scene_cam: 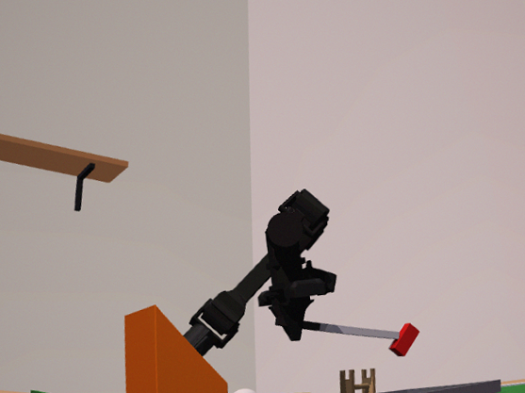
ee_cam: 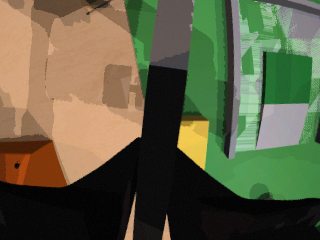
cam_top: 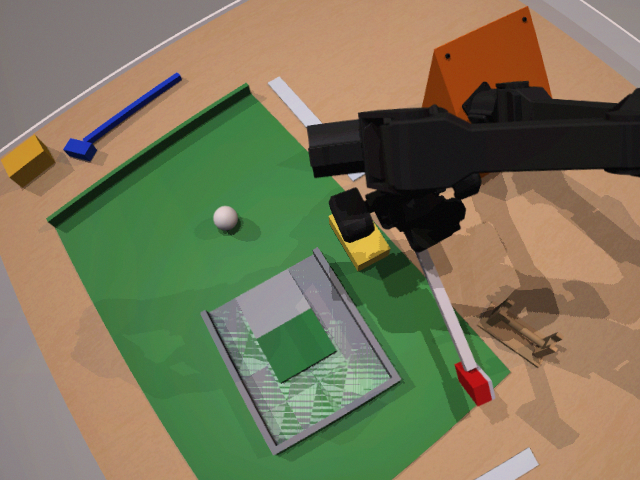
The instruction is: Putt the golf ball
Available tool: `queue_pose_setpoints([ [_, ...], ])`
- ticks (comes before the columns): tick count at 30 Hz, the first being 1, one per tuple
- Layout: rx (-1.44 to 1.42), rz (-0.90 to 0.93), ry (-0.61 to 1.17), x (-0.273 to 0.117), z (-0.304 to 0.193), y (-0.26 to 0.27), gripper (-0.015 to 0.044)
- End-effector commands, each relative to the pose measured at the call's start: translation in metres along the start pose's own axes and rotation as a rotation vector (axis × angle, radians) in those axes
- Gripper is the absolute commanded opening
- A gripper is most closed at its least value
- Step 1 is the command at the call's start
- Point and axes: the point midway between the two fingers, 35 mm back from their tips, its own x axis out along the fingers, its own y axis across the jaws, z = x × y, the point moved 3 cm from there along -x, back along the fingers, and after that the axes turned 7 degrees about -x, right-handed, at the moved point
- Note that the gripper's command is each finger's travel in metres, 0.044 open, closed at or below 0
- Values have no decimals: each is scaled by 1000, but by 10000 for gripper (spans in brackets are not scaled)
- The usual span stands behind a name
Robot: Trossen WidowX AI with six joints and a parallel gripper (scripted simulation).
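One arm reached in from the right edge of the worktop (cam_top: pixel 568 248), its end effector (scene_cam: pixel 295 329) clamped on the black grip end of the red putter (cam_top: pixel 473 381). The putter hung well above the worktop; in the exterior view the shaft sloped slightly down, away from the fingers, to the red head. From the top view the head sat over the mat's (cam_top: pixel 155 248) near right corner, above the mat's right edge. The wooden stand (cam_top: pixel 522 330) stood empty on bare wood just right of the mat. The golf ball (cam_top: pixel 225 217) rested on the mat's far half, apart from everything, with open mat on all sides. A low green wall (cam_top: pixel 149 149) lined the mat's far left edge. The grey-railed ramp and raised green (cam_top: pixel 302 341) sat on the mat's near half, between ball and near edge. A yellow block (cam_top: pixel 364 248) lay at the mat's right edge, partly under the wrist. An orange wedge (cam_top: pixel 485 56) stood at the far right corner behind the forearm. A blue putter (cam_top: pixel 121 116) and another yellow block (cam_top: pixel 26 160) lay beyond the wall near the far left edge. The forearm ran roughly level, wrist bent down, fingers pointing downward.
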Motion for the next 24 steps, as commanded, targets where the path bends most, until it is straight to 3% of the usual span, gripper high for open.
queue_pose_setpoints([
  [1, 113, -19, 18, -7, -18, -9, 0],
  [24, 915, -110, 86, -44, -165, -28, 0],
])
